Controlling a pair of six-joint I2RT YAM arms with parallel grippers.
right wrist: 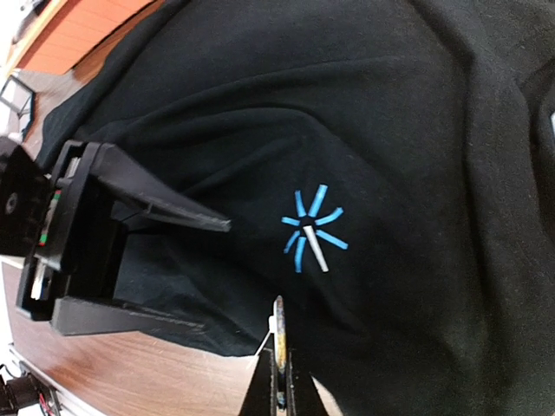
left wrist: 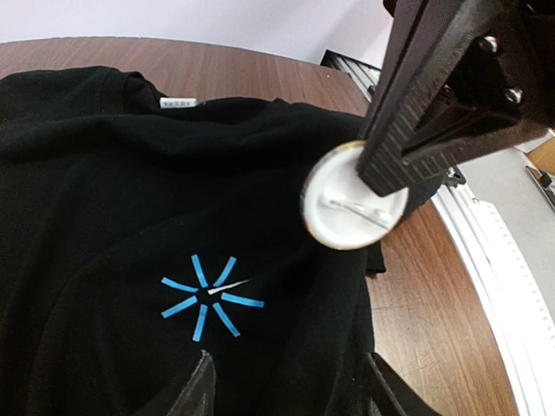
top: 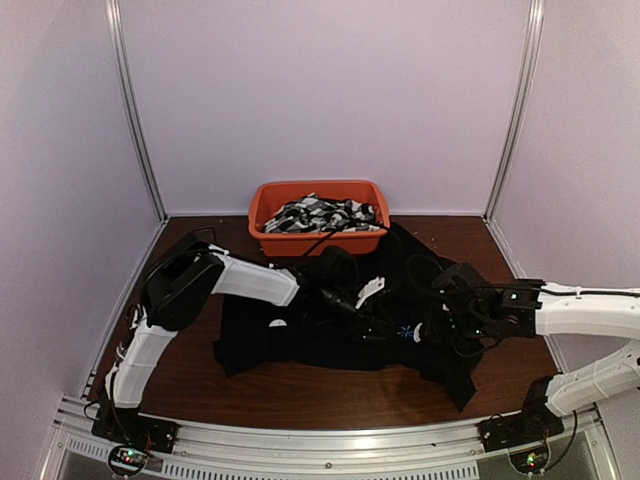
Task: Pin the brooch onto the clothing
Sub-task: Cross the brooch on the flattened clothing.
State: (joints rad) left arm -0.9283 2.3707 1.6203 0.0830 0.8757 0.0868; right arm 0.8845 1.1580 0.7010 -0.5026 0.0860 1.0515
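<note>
The clothing [left wrist: 104, 217] is a black shirt spread on the table, with a light-blue starburst [left wrist: 211, 296] on its front and a small white tag [left wrist: 178, 102] at the collar. My right gripper [right wrist: 279, 364] is shut on the brooch [right wrist: 278, 325], a round white disc seen edge-on, just short of the starburst [right wrist: 312, 230]. In the left wrist view the brooch [left wrist: 351, 212] shows its white back and pin, hovering above the shirt's edge. My left gripper [left wrist: 289, 364] is open, its fingers standing either side of a shirt fold close beside the starburst [top: 405, 332].
An orange bin [top: 262, 215] of black-and-white patterned fabrics stands at the back, touching the shirt's far edge. Bare wooden table [top: 300, 385] shows in front of the shirt and to the right [left wrist: 434, 286]. Pale walls enclose the table on three sides.
</note>
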